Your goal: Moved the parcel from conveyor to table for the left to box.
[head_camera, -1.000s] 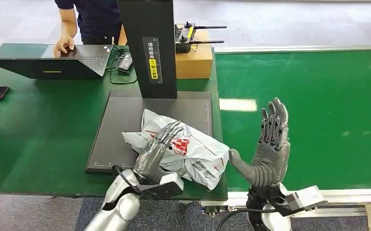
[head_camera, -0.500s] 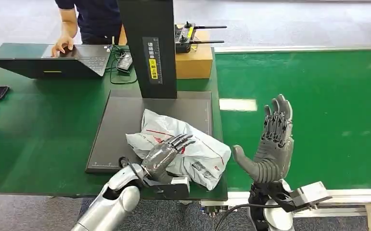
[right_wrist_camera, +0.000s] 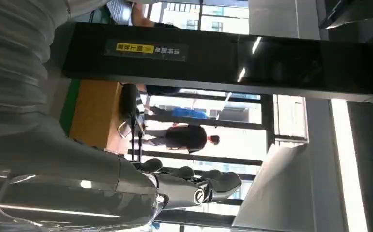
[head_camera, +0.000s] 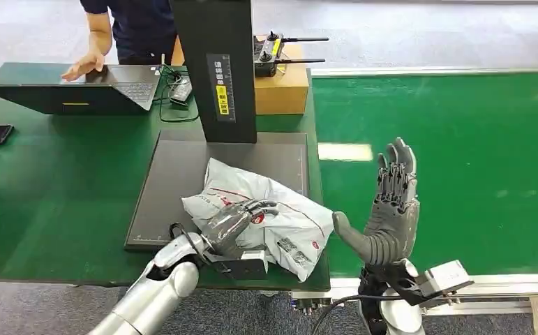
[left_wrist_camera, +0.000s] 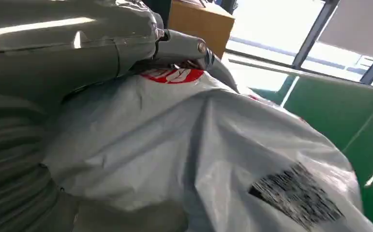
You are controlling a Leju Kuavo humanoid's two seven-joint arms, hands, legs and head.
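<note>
While a person's hand (head_camera: 84, 66) rests on the laptop (head_camera: 77, 91) at the far left of the green counter (head_camera: 49, 188), the left hand (head_camera: 234, 223) lies on the grey parcel (head_camera: 280, 220), its fingers (head_camera: 262, 206) curled over the crumpled top. The parcel sits on the black mat (head_camera: 175, 174) at the counter's near right corner, below the dark column (head_camera: 217, 63). Beside it, over the green conveyor (head_camera: 461, 153), the right hand (head_camera: 391, 209) stands upright, fingers spread wide and holding nothing.
</note>
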